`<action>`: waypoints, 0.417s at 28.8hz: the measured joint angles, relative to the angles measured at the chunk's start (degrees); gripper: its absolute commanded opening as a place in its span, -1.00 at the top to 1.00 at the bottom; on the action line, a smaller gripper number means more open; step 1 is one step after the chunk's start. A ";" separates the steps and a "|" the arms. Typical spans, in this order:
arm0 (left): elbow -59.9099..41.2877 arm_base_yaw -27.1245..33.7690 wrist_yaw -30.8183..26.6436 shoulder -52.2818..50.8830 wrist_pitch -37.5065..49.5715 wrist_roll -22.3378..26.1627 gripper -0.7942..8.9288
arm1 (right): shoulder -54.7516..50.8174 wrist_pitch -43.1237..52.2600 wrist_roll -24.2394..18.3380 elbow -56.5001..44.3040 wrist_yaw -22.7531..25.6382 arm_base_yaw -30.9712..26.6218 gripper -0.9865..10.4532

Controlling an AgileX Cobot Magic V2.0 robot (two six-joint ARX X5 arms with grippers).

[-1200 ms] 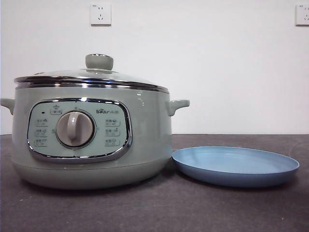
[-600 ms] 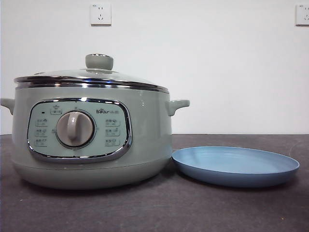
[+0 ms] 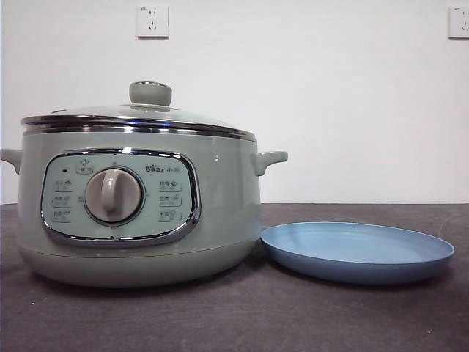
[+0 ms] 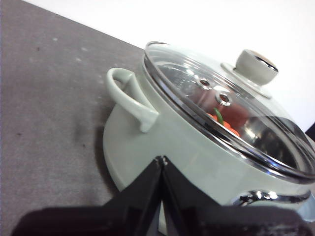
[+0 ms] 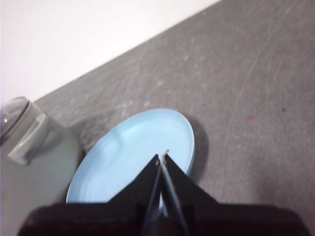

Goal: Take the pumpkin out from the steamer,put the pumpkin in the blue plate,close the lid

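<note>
Glass lid (image 4: pixel 231 105) half-hides the pumpkin (image 4: pixel 225 123); left tool (image 4: pixel 162 160) and right tool (image 5: pixel 162 156) clenched, empty.

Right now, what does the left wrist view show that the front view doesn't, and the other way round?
Only the left wrist view shows the pumpkin, orange with a green stem, inside the steamer under the glass lid, plus the left gripper with its jaws shut. Only the front view shows the blue plate, bare beside the steamer, the control panel with its dial, and two wall sockets. Both show the steamer with the lid on.
</note>
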 measured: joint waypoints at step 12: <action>9.07 0.00 -5.31 0.22 -4.94 -1.18 0.85 | 8.46 -1.57 0.02 7.48 -0.04 0.00 0.86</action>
